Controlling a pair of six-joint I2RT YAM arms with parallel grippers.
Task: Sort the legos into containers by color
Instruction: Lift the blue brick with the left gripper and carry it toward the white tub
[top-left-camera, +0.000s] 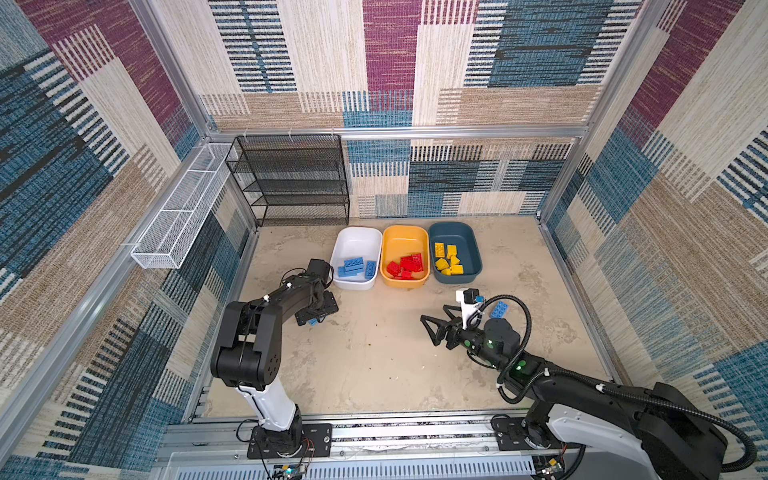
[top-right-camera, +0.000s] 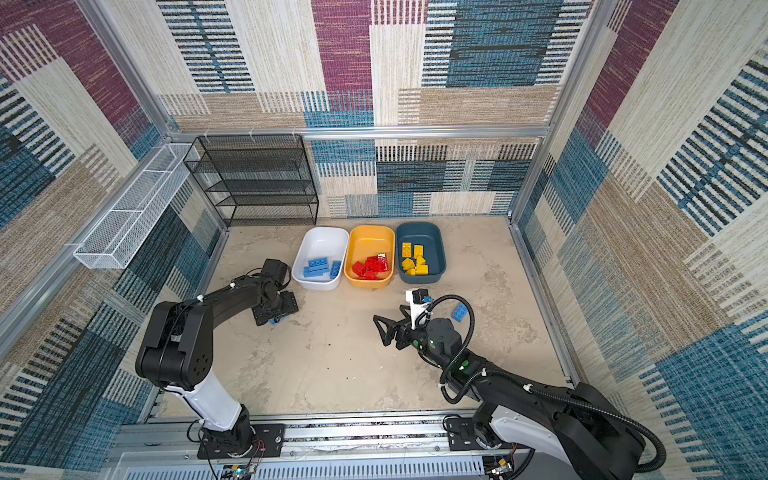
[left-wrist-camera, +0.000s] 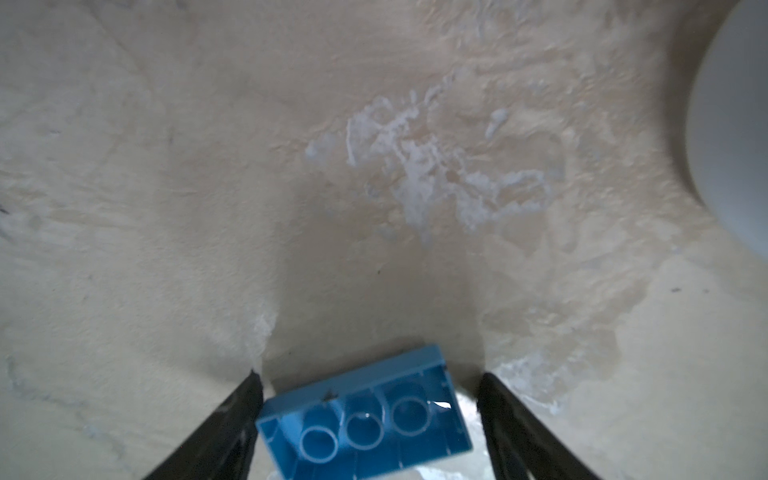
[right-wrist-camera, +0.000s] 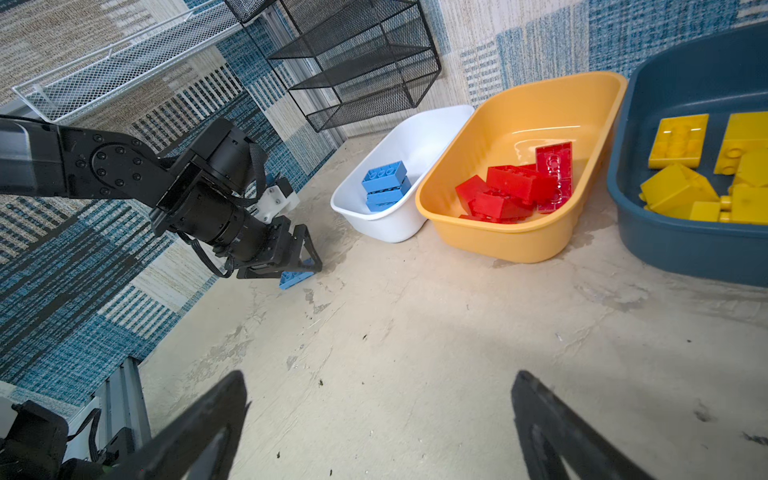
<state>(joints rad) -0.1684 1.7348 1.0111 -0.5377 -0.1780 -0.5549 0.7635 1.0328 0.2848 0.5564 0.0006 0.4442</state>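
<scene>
A blue lego (left-wrist-camera: 365, 419) lies studs-down on the table, between the fingers of my left gripper (left-wrist-camera: 370, 376). That gripper is open, with a gap showing at one finger; in both top views it hides most of the brick (top-left-camera: 313, 321). A second blue lego (top-left-camera: 498, 309) lies on the table beside my right arm. My right gripper (top-left-camera: 433, 313) is open with nothing in it and hangs over bare table. The white container (top-left-camera: 357, 241) holds blue legos (top-left-camera: 353, 266), the yellow-orange container (top-left-camera: 405, 241) red legos (top-left-camera: 405, 266), and the teal container (top-left-camera: 457, 237) yellow legos (top-left-camera: 448, 259).
A black mesh rack (top-left-camera: 291, 178) stands against the back wall, left of the tubs. A long white wire basket (top-left-camera: 183, 212) hangs along the left wall. The three tubs sit side by side near the back of the table.
</scene>
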